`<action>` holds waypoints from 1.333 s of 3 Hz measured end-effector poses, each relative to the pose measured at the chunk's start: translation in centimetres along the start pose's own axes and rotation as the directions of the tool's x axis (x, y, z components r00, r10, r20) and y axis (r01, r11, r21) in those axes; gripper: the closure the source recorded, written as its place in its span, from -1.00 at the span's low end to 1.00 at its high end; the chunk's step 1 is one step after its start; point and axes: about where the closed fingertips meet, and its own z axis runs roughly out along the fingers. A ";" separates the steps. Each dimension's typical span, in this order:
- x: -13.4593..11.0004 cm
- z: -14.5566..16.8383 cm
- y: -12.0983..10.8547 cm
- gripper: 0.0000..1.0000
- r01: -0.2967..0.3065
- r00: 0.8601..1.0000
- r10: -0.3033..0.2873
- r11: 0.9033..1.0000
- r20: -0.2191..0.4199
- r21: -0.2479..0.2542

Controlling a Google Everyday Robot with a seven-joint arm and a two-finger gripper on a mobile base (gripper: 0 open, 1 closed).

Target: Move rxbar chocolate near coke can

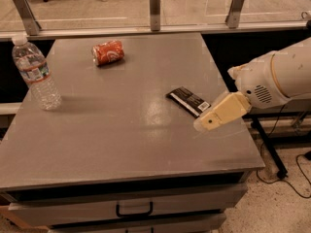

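The rxbar chocolate (188, 101), a flat black bar with a white label, lies on the grey table (112, 130) right of the middle. The coke can (108, 52), red-orange with white script, lies on its side at the far middle of the table. My gripper (205, 122) reaches in from the right on a white arm. Its cream tip hovers just right of and in front of the bar's near end. It holds nothing that I can see.
A clear plastic water bottle (35, 72) stands upright at the table's left edge. A railing with metal posts (154, 8) runs behind the table. A drawer handle (134, 210) shows below the front edge. Cables lie on the floor at right.
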 end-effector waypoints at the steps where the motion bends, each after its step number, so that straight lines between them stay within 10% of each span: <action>1: -0.1 2.2 -0.9 -1.00 -0.048 0.999 0.048 0.999 0.004 0.015; 3: 0.5 6.5 -1.7 -1.00 -0.108 0.993 0.108 0.994 0.045 0.014; 4: 1.4 8.2 -2.4 -0.50 -0.121 0.990 0.120 0.992 0.068 0.018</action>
